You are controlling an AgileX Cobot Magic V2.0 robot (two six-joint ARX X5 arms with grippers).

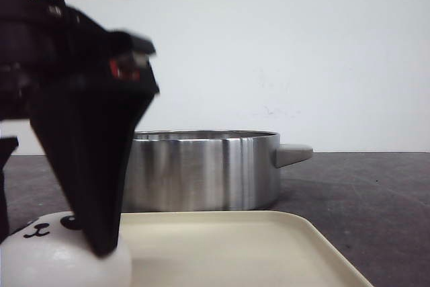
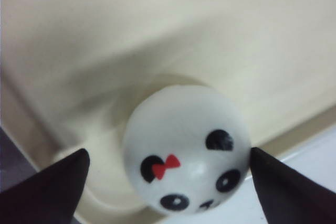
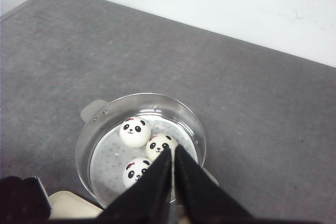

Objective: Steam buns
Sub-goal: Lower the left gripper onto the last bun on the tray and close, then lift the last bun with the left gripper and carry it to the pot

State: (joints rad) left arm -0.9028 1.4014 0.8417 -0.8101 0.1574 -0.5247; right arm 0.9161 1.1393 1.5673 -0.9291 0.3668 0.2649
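Note:
One panda bun [image 1: 60, 260] with a red bow sits at the near left corner of the cream tray [image 1: 235, 247]. In the left wrist view this bun [image 2: 184, 145] lies between the two black fingers of my left gripper [image 2: 168, 153], which is open. One finger is at the bun's side and the other stands clear of it. In the front view the left gripper [image 1: 101, 233] reaches down onto the bun. Three more buns [image 3: 135, 131], [image 3: 160, 145], [image 3: 135, 170] lie in the steel pot [image 3: 105, 114]. My right gripper [image 3: 172, 150] is shut and empty, high above the pot.
The steel pot [image 1: 201, 169] stands just behind the tray, its handle [image 1: 292, 154] pointing right. The tray's raised rim [image 2: 294, 124] runs close beside the bun. A tray corner [image 3: 73, 205] shows next to the pot. Dark grey tabletop [image 1: 376, 199] lies to the right, with a white wall behind.

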